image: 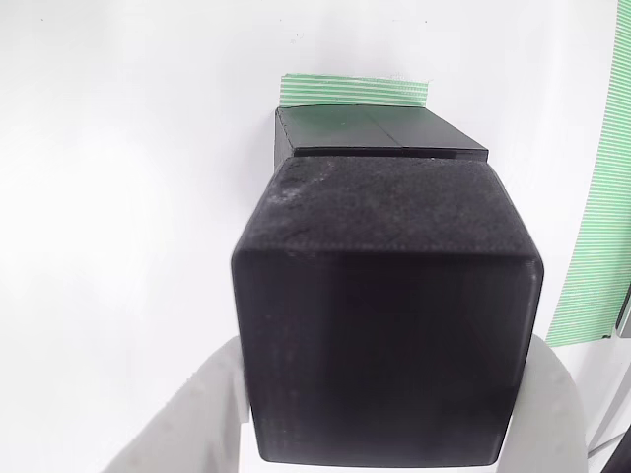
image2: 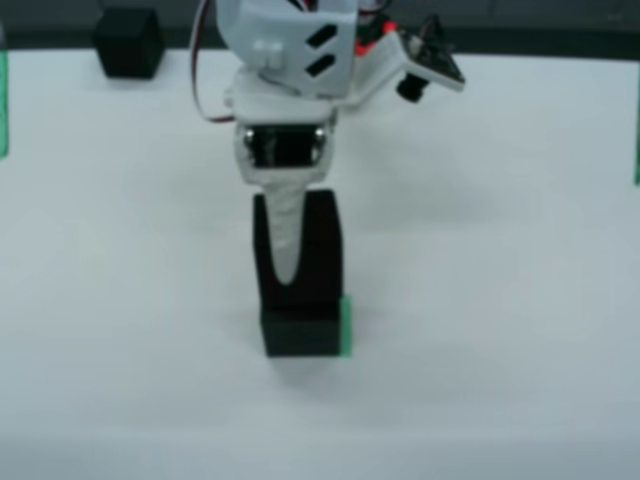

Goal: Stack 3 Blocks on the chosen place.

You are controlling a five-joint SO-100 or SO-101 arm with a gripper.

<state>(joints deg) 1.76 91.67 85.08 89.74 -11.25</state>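
Gripping a black block (image2: 310, 250), claw (image2: 290, 270) poised over a second block (image2: 298, 330) on the green striped patch (image: 353, 92), front view adding a third block (image2: 128, 42) far back on the white surface (image2: 500, 300).

All the cubes are matte black: the held block (image: 385, 315) has a speckly, fuzzy-looking top face, the bottom block (image: 380, 133) is smoother and darker. The square patch (image: 355, 92) is thin green-and-white stripes, same as the long strip (image: 592, 256) on the right. The counter (image2: 500, 250) is plain white, the pincer (image2: 285, 255) is white too, with red wires (image2: 375, 35) up top. The spare block (image2: 128, 42) is black as well.
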